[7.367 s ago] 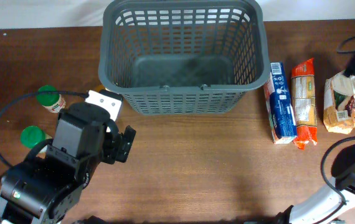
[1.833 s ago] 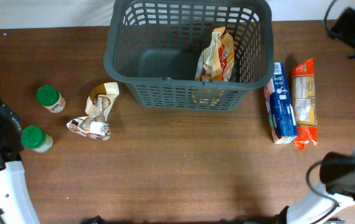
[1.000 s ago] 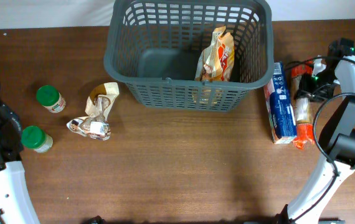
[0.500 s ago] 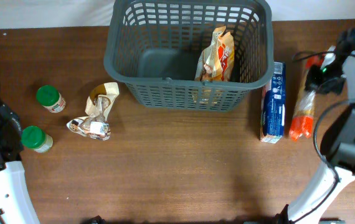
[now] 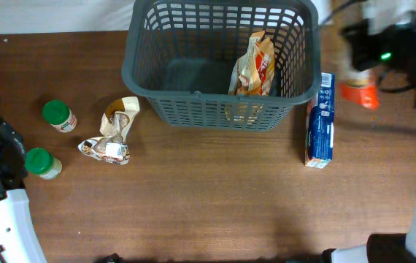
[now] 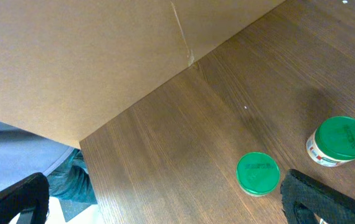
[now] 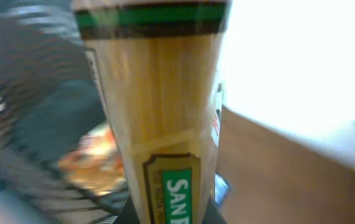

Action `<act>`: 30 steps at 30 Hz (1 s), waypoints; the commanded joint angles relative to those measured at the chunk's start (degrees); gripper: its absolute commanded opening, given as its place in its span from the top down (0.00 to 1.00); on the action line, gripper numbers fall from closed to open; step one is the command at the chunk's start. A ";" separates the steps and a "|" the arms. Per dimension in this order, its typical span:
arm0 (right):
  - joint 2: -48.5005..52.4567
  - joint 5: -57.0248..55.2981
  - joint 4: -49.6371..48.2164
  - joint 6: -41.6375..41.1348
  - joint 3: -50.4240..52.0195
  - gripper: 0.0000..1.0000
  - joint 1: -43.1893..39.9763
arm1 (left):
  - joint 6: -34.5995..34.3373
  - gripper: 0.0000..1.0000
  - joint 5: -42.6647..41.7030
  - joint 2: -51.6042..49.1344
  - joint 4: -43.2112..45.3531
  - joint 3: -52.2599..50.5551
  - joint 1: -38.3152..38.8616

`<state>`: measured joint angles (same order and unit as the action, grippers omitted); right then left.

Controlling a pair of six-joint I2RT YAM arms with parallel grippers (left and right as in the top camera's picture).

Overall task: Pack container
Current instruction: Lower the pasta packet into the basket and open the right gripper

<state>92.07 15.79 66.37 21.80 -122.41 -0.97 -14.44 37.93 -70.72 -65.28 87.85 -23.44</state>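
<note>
A: Status, pls?
B: Container [image 5: 215,109] is sitting top-centre on the tabletop [image 5: 208,197], holding 1 orange bag [image 5: 255,66]. Right fingers [image 5: 363,45] are pinching the pasta pack [image 7: 159,124], hovering by the rim. Label is showing "SAN", rest cut off.
A: Remaining?
B: Waiting outside: blue box [image 5: 320,120], text too small; crumpled packet [image 5: 113,133]; 2 green-lid jars [image 5: 58,115]. Left fingers [image 6: 317,199] are hanging spread, empty. Approx. 1 of 6 packed.

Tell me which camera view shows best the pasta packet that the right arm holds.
The right wrist view: the pasta packet fills the frame, with its green band and part of its label. The overhead view gives only a blurred orange end beside the container. The left wrist view lacks it.
</note>
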 commanded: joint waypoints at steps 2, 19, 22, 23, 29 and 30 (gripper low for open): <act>0.02 4.76 -3.48 19.61 -0.70 0.96 9.94 | -0.74 0.01 -0.26 -0.11 0.11 0.20 -0.24; 21.59 5.64 -20.11 24.46 -0.70 0.96 18.75 | -0.74 0.01 -0.26 -0.09 0.09 0.20 -0.24; 25.92 5.64 -22.27 21.64 -0.70 0.96 18.71 | -0.74 0.01 -0.26 -0.09 0.09 0.20 -0.24; 27.23 5.66 -22.80 20.90 -0.70 0.96 18.71 | -0.74 0.01 -0.26 -0.09 0.09 0.20 -0.24; 32.74 5.40 -22.21 18.14 -0.70 0.67 18.69 | -0.74 0.01 -0.28 -0.09 0.11 0.20 -0.24; 32.79 4.90 -22.03 16.37 -0.70 0.53 18.69 | -0.74 0.01 -0.26 -0.09 0.09 0.20 -0.24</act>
<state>125.05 19.31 44.56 43.29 -122.23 17.63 -14.44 37.93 -70.72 -65.28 87.85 -23.44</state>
